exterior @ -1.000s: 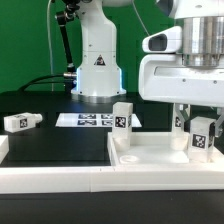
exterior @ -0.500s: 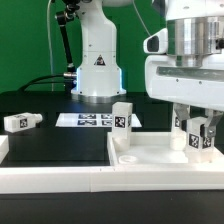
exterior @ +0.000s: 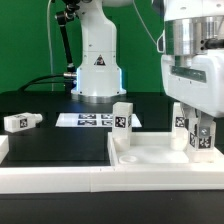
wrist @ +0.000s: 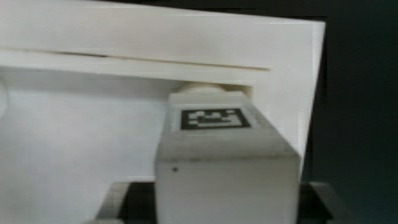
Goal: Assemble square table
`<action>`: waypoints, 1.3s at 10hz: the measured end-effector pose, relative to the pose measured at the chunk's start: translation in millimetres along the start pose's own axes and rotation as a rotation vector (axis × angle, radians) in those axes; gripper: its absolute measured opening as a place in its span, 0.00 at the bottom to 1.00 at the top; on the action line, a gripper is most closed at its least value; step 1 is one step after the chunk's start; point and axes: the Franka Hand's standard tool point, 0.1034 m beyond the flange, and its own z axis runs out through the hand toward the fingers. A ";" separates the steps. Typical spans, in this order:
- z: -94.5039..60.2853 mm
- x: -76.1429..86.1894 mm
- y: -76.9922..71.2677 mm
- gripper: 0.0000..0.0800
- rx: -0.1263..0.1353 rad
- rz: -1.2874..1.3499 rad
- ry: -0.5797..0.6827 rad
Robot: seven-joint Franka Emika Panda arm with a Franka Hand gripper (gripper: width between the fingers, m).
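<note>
While the gripper [exterior: 200,133] pinches a tagged leg [exterior: 201,140] upright on the slab [exterior: 160,156] at lower right, another leg [exterior: 122,123] stands mid-frame – a third [exterior: 20,121] lies far left on the table [exterior: 60,150].

The slab [exterior: 160,160] looks like smooth, matt white plastic, as do the legs [exterior: 122,122]. Their tags [wrist: 214,116] are flat black-and-white print. The desk [exterior: 55,150] is matt black. The arm's casing [exterior: 190,40] is glossy white plastic.
</note>
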 end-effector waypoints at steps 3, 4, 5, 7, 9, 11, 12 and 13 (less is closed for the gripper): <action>-0.3 -0.2 2.3 0.36 0.012 0.269 -0.008; -0.3 -1.0 3.9 0.36 0.034 0.393 -0.012; -0.4 -2.3 4.3 0.36 0.047 0.473 -0.021; -0.4 -3.3 5.1 0.36 0.063 0.524 -0.040; -0.9 -3.5 5.2 0.36 0.067 0.559 -0.054; -0.7 -3.4 5.4 0.36 0.065 0.580 -0.068; -0.1 -3.5 5.7 0.36 0.065 0.537 -0.065; 0.1 -3.7 6.1 0.56 0.062 0.517 -0.062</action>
